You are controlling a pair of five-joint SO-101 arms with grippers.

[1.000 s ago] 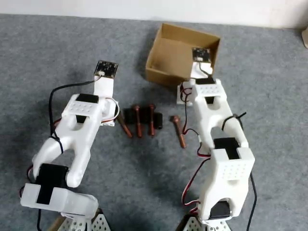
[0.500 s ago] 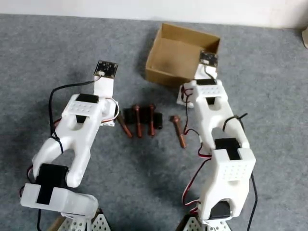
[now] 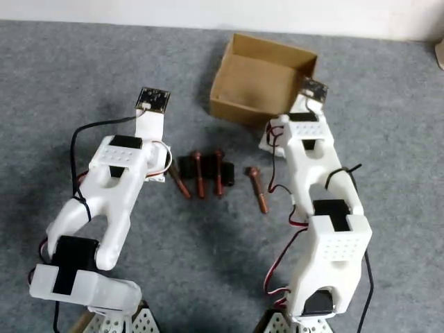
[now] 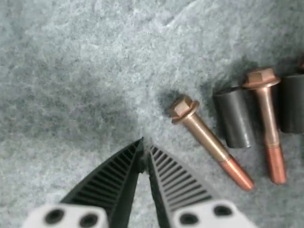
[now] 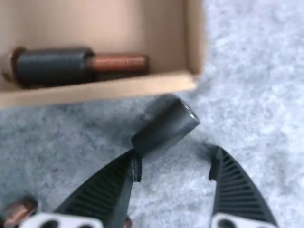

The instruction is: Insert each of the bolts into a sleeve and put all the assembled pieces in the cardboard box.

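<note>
Copper-coloured hex-head bolts [image 3: 198,175], four in all, lie on the grey carpeted table [image 3: 83,83] between the two white arms. Three are close together in a row, and the fourth bolt [image 3: 257,189] lies apart to their right. Three short black cylindrical sleeves [image 3: 186,166] lie in that row, just beside the bolts. The open brown cardboard box [image 3: 243,111] sits beyond the row, on the far side. Inside it, along its near wall, lies one assembled piece [image 5: 57,65], a bolt pushed through a black sleeve. Just outside that near wall a loose black sleeve [image 5: 166,124] lies at a slant on the carpet. The right gripper [image 5: 173,166] hangs over it with its fingers partly open, one fingertip at the sleeve's near end. The left gripper [image 4: 145,156] hovers low at the left end of the row, fingers pressed together on nothing, near the head of the leftmost bolt [image 4: 209,142].
</note>
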